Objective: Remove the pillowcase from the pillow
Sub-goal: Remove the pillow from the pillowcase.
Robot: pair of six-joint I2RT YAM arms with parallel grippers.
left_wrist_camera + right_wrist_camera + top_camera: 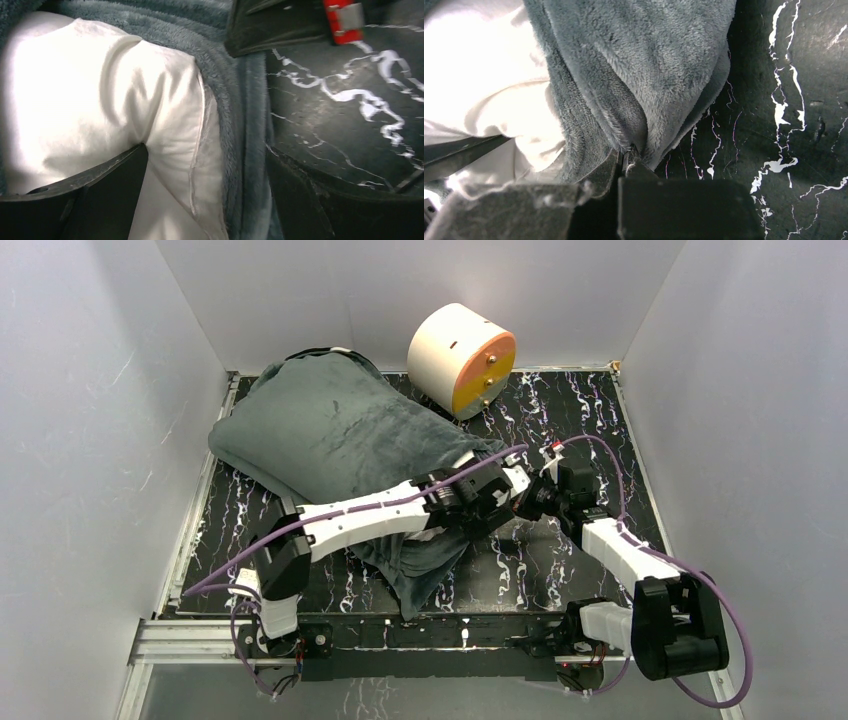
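My right end effector (626, 159) pinches a fold of the grey pillowcase (639, 60). My left end effector (205, 165) stands spread, straddling the exposed white pillow (90, 90) edge.

pillowcase (649, 75) plush, matt; pillow (100, 100) smooth white cloth

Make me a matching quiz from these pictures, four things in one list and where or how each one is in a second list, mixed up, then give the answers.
Things:
1. pillow
2. drum
3. left hand
4. right hand

Place or state:
A. shut, pinching the edge of the grey pillowcase
B. white, showing at the pillowcase's open end
C. open wide at the pillowcase's open end
D. cream with an orange face, at the far side of the table

Pairs: 1-B, 2-D, 3-C, 4-A
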